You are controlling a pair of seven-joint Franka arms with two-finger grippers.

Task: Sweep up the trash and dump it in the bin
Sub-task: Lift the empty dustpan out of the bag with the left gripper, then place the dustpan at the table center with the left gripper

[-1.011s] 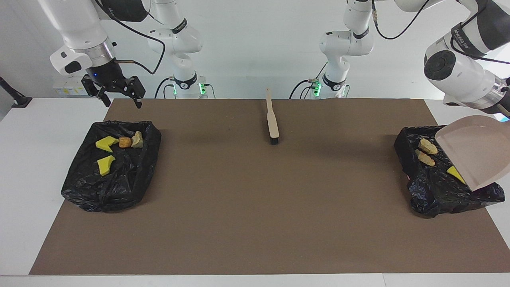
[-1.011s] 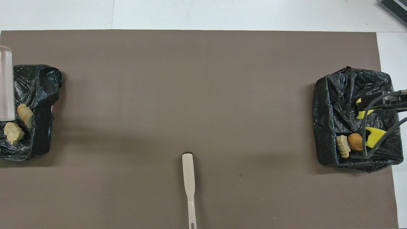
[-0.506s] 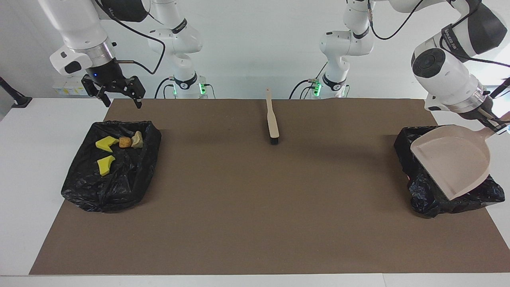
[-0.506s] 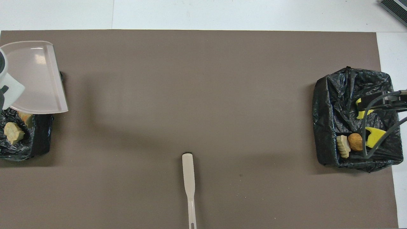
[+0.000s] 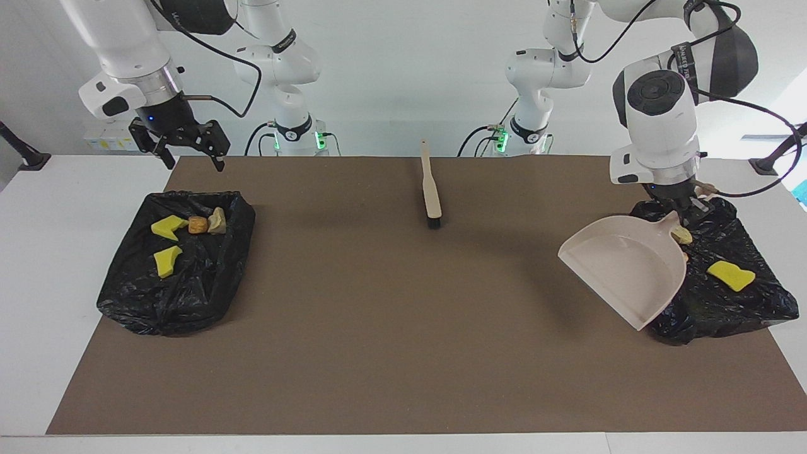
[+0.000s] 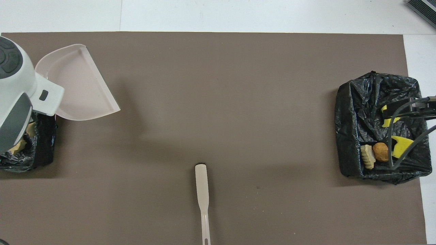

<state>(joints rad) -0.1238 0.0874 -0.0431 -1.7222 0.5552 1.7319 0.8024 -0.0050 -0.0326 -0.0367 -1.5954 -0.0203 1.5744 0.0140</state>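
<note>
The left gripper clamps the dustpan handle over its end's bin, trash inside (more in the other bin), while the right gripper waits spread wide.

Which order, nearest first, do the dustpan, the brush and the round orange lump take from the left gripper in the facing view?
From the left gripper:
1. Dustpan, held by its handle, over the mat beside that arm's bin.
2. Brush, mid-table.
3. Round orange lump, in the bin at the right arm's end.
</note>
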